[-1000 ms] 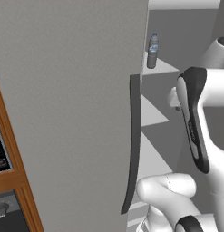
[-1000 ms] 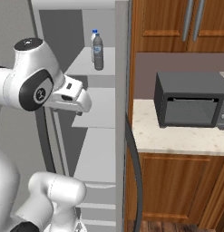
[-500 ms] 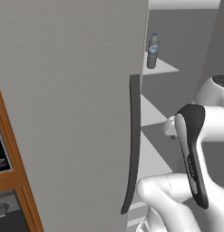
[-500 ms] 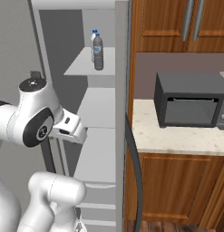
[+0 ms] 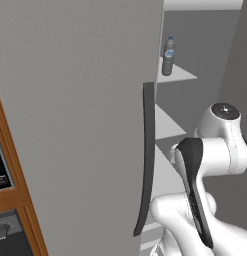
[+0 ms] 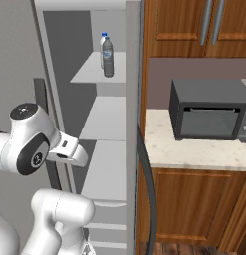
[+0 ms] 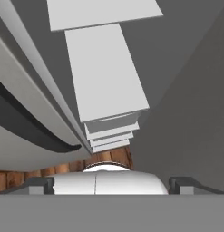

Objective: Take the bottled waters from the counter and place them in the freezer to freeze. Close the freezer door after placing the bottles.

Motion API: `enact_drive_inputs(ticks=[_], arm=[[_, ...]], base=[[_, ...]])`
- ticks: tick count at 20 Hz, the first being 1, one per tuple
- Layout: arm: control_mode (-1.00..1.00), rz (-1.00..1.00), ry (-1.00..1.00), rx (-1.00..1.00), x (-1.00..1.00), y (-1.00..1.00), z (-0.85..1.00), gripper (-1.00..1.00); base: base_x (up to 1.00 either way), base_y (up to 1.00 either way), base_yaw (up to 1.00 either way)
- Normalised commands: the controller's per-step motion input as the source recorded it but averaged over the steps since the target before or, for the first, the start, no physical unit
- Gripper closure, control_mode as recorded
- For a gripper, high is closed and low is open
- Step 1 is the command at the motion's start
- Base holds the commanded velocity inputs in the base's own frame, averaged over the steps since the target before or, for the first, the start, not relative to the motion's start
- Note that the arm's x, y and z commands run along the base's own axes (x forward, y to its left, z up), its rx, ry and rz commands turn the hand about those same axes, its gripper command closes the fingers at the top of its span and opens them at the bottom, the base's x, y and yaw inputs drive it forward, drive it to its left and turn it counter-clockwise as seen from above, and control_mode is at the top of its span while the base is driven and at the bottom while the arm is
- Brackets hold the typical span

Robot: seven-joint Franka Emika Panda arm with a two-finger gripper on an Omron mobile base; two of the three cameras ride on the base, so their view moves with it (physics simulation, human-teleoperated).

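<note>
The gripper point(image 7: 111, 183) stands wide open and empty, its dark finger tips point(image 7: 38, 185) at either side of the hand view, looking down past smooth pale shelves point(image 7: 104, 72) and a curved dark handle point(image 7: 31, 131).

In the left base view a flat matte grey freezer door point(image 5: 80, 125) carries that long handle, and a blue-capped bottle point(image 5: 168, 56) stands on the top shelf.

In the right base view both bottled waters point(image 6: 107, 56) stand together there; their labels are unreadable. A boxy dark microwave point(image 6: 209, 110) sits on the speckled beige counter point(image 6: 194, 149).
</note>
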Motion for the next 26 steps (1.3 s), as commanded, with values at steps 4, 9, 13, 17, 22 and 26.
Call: enact_drive_inputs(ticks=[4, 9, 13, 17, 22, 26], arm=[[-1.0, 0.0, 0.0, 0.0, 0.0, 0.0, -0.03, -1.0], [-1.0, 0.0, 0.0, 0.0, 0.0, 0.0, 0.0, -1.0], [-1.0, 0.0, -0.01, 0.0, -0.11, 0.0, -0.06, -1.0], [1.0, 0.0, 0.0, 0.0, 0.0, 0.0, 0.0, -1.0], [1.0, 0.0, 0.0, 0.0, 0.0, 0.0, 0.0, -1.0], [1.0, 0.0, 0.0, 0.0, 0.0, 0.0, 0.0, -1.0]], base=[[0.0, 0.0, 0.0], [0.0, 0.0, 0.0], [0.0, 0.0, 0.0], [-0.39, 0.0, 0.0], [-0.63, 0.0, 0.01], [-0.63, -0.02, 0.06]])
